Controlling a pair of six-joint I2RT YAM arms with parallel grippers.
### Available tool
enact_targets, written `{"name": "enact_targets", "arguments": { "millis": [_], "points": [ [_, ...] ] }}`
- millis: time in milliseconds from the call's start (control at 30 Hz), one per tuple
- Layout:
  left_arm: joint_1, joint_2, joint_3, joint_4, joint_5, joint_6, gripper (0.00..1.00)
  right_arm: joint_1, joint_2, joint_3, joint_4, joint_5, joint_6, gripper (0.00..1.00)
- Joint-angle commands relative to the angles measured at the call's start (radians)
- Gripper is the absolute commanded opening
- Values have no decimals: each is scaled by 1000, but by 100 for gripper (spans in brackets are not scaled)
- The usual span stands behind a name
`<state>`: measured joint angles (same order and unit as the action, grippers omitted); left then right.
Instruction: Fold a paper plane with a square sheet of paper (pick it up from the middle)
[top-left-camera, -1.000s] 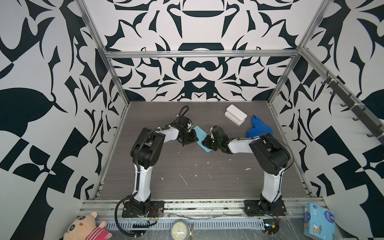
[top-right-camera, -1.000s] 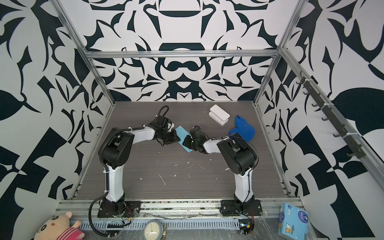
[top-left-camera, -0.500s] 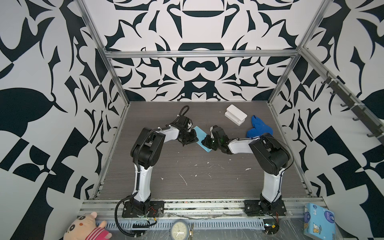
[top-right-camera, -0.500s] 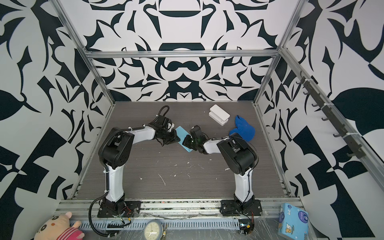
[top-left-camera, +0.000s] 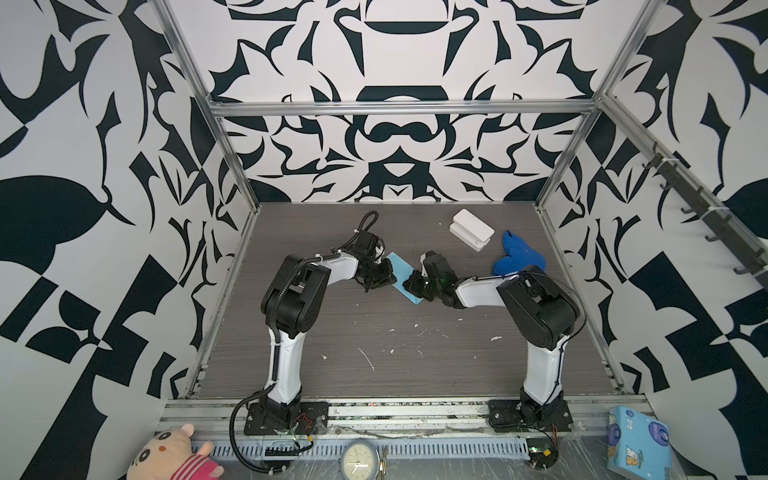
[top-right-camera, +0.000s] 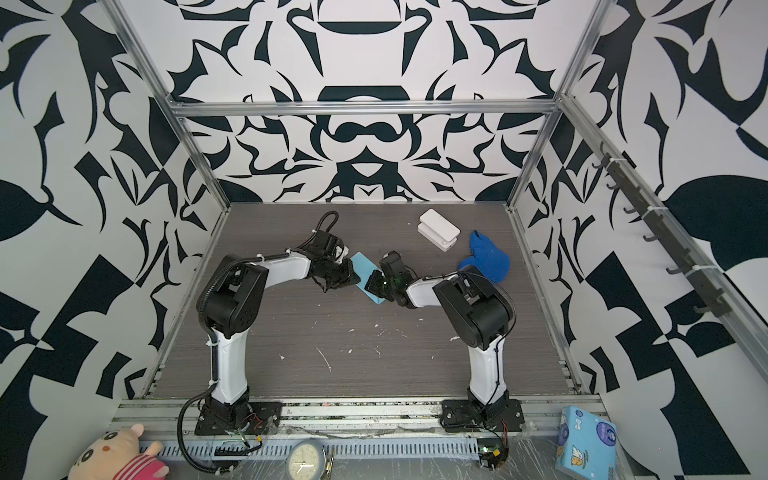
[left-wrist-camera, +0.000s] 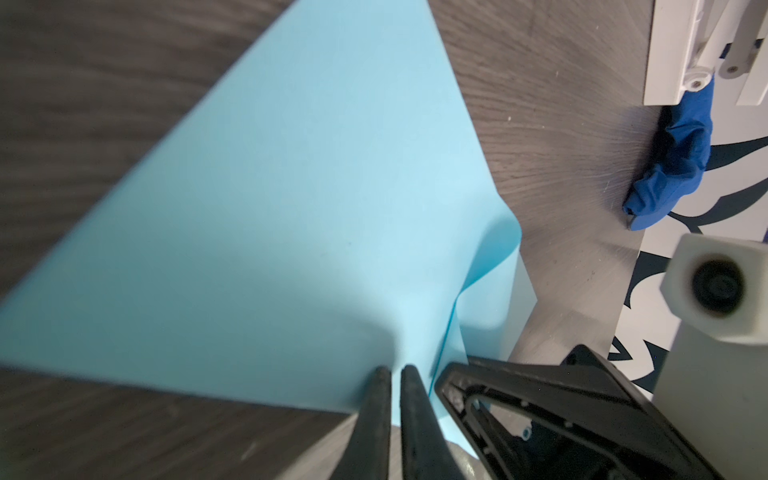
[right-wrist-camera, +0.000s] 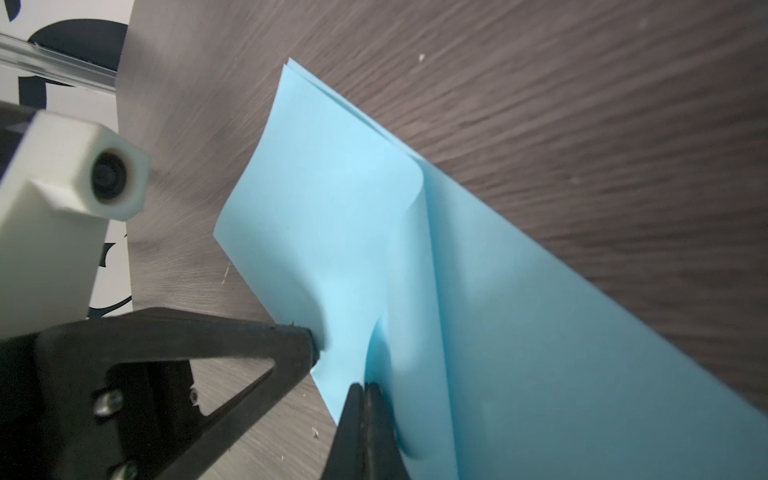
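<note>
Where the folded paper (top-left-camera: 400, 272) sits just 12 o'clock of worktop (top-left-camera: 415, 353) centre, left end effector (left-wrist-camera: 392, 370) rests on its 9 o'clock edge; right end effector (right-wrist-camera: 364, 387) clamps the 3 o'clock edge.

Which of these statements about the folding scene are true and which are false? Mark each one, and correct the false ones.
1. The left gripper and the right gripper both touch the light-blue paper. True.
2. The paper lies as one flat layer. False: it is folded over, and two layers show at its edge in the right wrist view.
3. The royal-blue cloth rests on the paper. False: it lies apart from it, near the white case.
4. A plush toy lies in front of the table, outside it. True.
</note>
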<state>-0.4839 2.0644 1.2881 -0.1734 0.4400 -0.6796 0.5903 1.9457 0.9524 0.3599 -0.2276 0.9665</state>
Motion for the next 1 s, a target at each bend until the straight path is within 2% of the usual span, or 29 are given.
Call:
{"name": "enact_targets", "arguments": {
  "millis": [0,67,233,433,667,733,967],
  "points": [
    [-1,28,8,-61,-19,9,12,-1,15,2,-15,10,4,0],
    [-1,25,11,-64,-18,9,12,-1,16,3,-20,10,7,3],
    [9,-2,23,-67,-19,-5,12,-1,13,-4,-33,13,10,21],
    [69,-83,-20,-27,-8,-57,13,-1,13,-9,-36,16,15,30],
    [70,-133,-56,11,42,-60,14,-2,13,-9,-39,16,15,30],
    [62,-133,-59,23,49,-64,14,-3,13,-12,-40,19,17,28],
    [25,-86,-24,26,77,-64,12,-1,15,1,-80,24,9,7]
  ]
}}
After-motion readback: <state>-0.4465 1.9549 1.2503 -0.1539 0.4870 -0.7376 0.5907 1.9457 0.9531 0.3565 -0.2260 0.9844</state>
